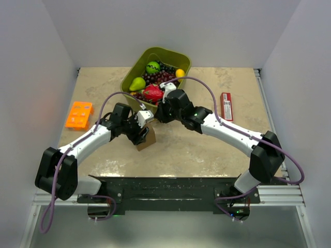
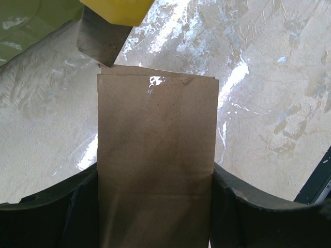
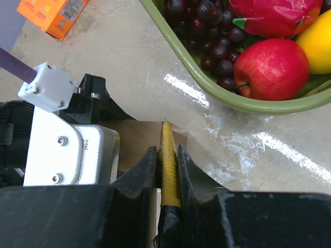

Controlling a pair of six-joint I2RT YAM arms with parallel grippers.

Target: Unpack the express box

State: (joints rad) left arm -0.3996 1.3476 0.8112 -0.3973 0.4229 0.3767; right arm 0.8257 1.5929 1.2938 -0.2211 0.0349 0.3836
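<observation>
Express box (image 1: 147, 138): sits mid-table (image 1: 207, 144), just in front of the near wall of the green tub (image 1: 178, 59); well apart from the orange tray (image 1: 79, 114) at the left and the red packet (image 1: 226, 106) at the right.
Box surface: shows a plain brown face in the left wrist view, flaps folded shut.
Left gripper (image 1: 140, 130): stands fairly wide, with both fingers (image 2: 62, 206) pressed against opposite side walls of the box, clasping it between them.
Right gripper (image 1: 158, 114): nearly closed, pinching a thin yellow cutter (image 3: 168, 170) edge-on.
Cutter blade (image 2: 101, 44): grey, with its tip touching the box's far edge near one corner.
Box relative to grippers: lodged inside the left jaws, directly under the right fingertips.
Box underside: hidden, so contact with the table cannot be told.
</observation>
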